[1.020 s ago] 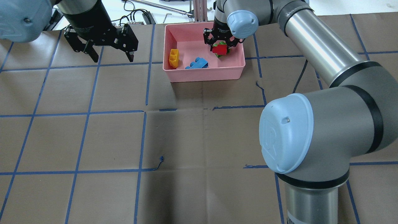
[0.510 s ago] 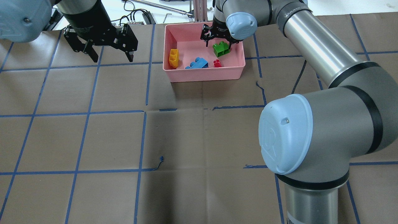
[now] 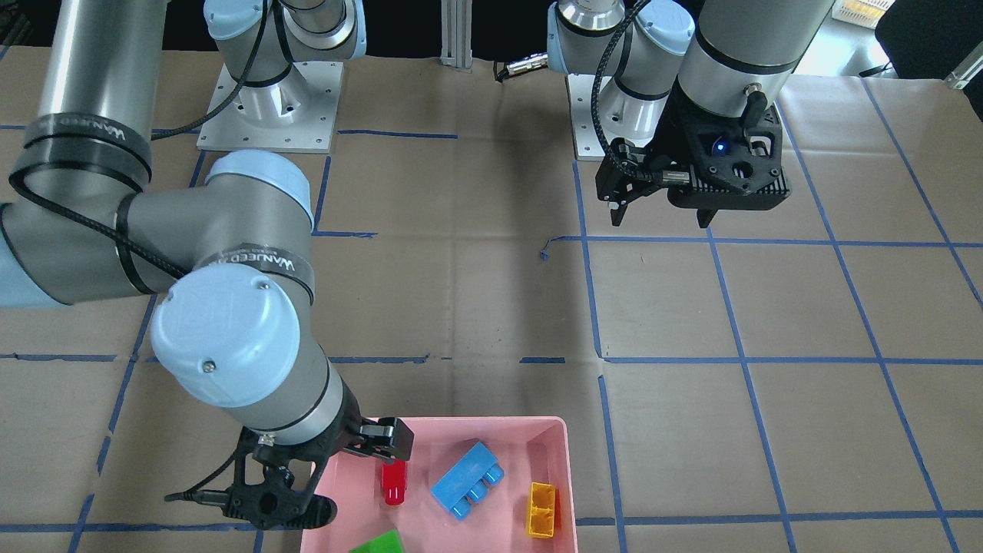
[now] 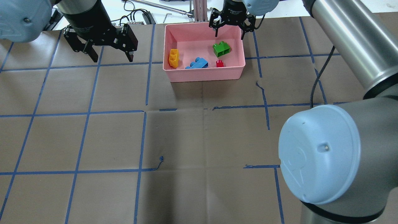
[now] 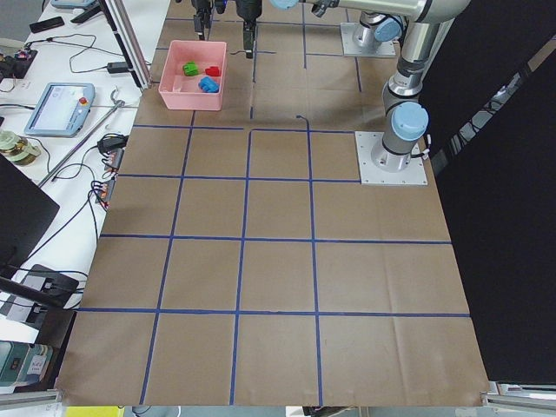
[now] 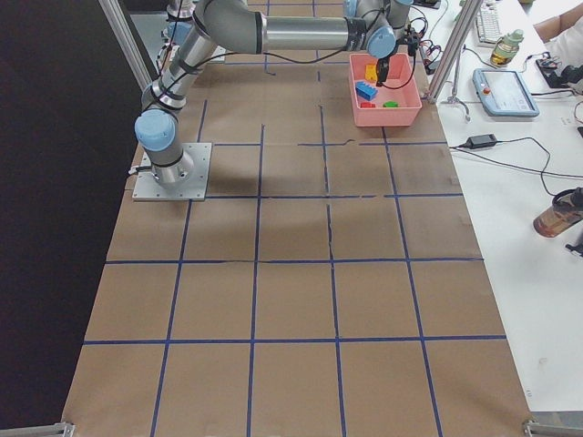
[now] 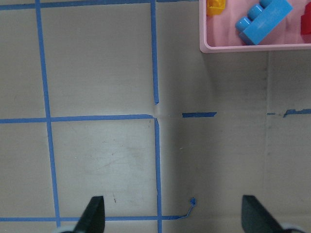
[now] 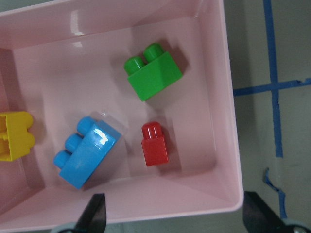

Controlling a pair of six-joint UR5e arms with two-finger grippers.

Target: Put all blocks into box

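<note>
The pink box (image 4: 205, 74) stands at the far middle of the table. All the blocks lie inside it: green (image 4: 221, 49), red (image 4: 219, 63), blue (image 4: 196, 63) and yellow (image 4: 173, 58). My right gripper (image 4: 229, 29) is open and empty, raised above the box's far rim. Its wrist view shows the green (image 8: 153, 73), red (image 8: 155, 145), blue (image 8: 87, 153) and yellow (image 8: 14, 136) blocks below it. My left gripper (image 4: 108, 54) is open and empty, hovering over the table left of the box.
An aluminium post (image 4: 199, 11) and cables stand just beyond the box at the table's far edge. Brown paper with a blue tape grid (image 4: 143, 140) covers the table. A teach pendant (image 5: 61, 104) lies on the side bench.
My right gripper opened and let go of the red block, which now lies in the box near its front wall. The gripper rose and moved toward the far rim. The left arm stayed still.
</note>
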